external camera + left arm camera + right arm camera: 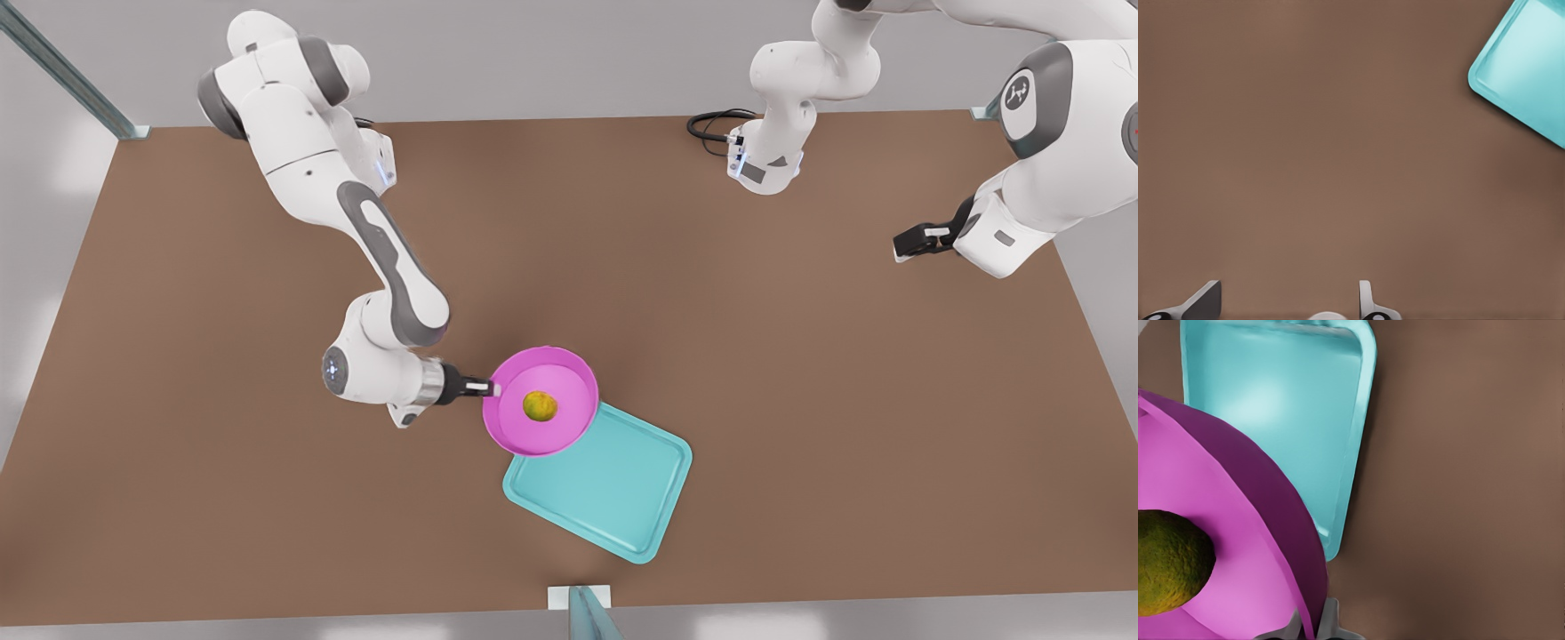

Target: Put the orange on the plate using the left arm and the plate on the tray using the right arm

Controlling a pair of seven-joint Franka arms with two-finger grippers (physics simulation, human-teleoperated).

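Observation:
The magenta plate (569, 378) carries the yellow-orange orange (540, 406) near its middle. My right gripper (487, 388) is shut on the plate's rim on the side toward the front view's left. In the right wrist view the plate (1251, 540) and orange (1168, 563) sit close in, with the rim pinched in the right gripper (1315, 628). The plate overlaps the far corner of the teal tray (613, 489); I cannot tell whether they touch. My left gripper (916, 240) waits open at the front view's right, its fingers (1205, 300) apart over bare table.
The brown table (800, 356) extends on all sides of the tray. A corner of the tray (1525, 67) is visible in the left wrist view. A black cable (711, 124) lies at the far edge, and a metal post (582, 613) stands at the near edge.

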